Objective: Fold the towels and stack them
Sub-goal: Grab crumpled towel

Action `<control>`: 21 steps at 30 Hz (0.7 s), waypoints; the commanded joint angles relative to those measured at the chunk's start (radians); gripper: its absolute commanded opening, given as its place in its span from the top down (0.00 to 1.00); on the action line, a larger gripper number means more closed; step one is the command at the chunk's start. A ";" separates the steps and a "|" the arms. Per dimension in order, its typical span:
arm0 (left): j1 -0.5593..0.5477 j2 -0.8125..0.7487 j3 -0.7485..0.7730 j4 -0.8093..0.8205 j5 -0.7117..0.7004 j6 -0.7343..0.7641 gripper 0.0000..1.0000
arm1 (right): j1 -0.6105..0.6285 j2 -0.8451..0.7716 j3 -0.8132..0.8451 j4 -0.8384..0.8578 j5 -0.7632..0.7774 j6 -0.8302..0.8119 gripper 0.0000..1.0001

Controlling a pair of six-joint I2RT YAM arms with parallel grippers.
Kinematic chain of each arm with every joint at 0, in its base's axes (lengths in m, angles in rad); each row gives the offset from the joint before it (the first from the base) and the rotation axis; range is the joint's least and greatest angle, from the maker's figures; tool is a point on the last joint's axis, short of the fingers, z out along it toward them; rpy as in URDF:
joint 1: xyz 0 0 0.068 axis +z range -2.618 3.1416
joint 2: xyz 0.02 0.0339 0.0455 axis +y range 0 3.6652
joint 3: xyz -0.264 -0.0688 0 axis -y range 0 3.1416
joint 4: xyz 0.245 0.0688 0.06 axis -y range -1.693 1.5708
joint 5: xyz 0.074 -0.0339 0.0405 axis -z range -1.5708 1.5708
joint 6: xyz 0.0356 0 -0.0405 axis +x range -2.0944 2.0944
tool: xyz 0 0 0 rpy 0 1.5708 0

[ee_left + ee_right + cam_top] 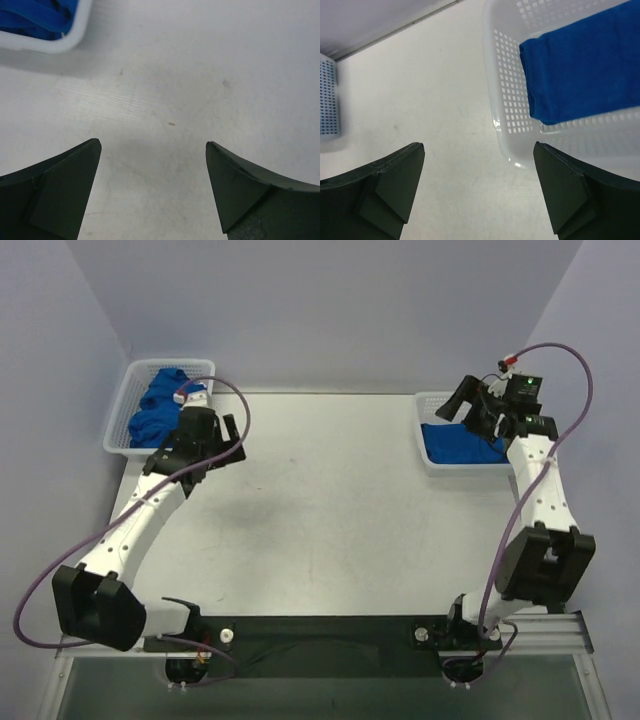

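Your left claw (153,144) stands open and holds nothing. The left basket (65,45) of crumpled towels (155,410) sits just beyond its left finger, ahead and to the side. Your right claw (479,145) is likewise spread wide and empty — the folded towel (580,70) lies in the right basket (505,90), ahead of its right finger.

Finding: the work appears partly done, with at least one towel folded and stowed; whether more lie beneath it cannot be told. Outstanding: the crumpled heap — not yet folded. No towel lies on the table (330,500) between the claws.
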 commanded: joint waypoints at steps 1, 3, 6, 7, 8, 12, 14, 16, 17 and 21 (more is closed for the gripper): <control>0.130 0.109 0.153 0.002 -0.050 -0.005 0.03 | 0.121 -0.140 -0.073 -0.167 0.236 -0.081 0.04; 0.218 0.206 0.216 0.013 -0.061 0.015 0.03 | 0.173 -0.224 -0.130 -0.181 0.330 -0.102 0.03; 0.315 0.344 0.367 0.034 -0.079 0.062 0.03 | 0.246 -0.317 -0.223 -0.183 0.297 -0.090 0.03; 0.320 0.379 0.402 0.037 -0.093 0.082 0.03 | 0.255 -0.341 -0.246 -0.183 0.289 -0.087 0.03; 0.354 0.443 0.472 0.040 -0.100 0.088 0.03 | 0.275 -0.384 -0.295 -0.183 0.280 -0.082 0.03; 0.417 0.601 0.609 0.023 -0.076 0.078 0.03 | 0.332 -0.476 -0.398 -0.183 0.248 -0.067 0.03; 0.420 0.676 0.652 0.011 -0.082 0.082 0.05 | 0.355 -0.516 -0.436 -0.183 0.245 -0.052 0.03; 0.420 0.724 0.709 -0.018 -0.082 0.084 0.07 | 0.362 -0.536 -0.481 -0.184 0.246 -0.040 0.03; 0.420 0.764 0.726 -0.030 -0.082 0.082 0.08 | 0.365 -0.555 -0.495 -0.186 0.248 -0.033 0.03; 0.420 0.807 0.754 -0.052 -0.094 0.068 0.16 | 0.372 -0.584 -0.538 -0.186 0.263 -0.023 0.03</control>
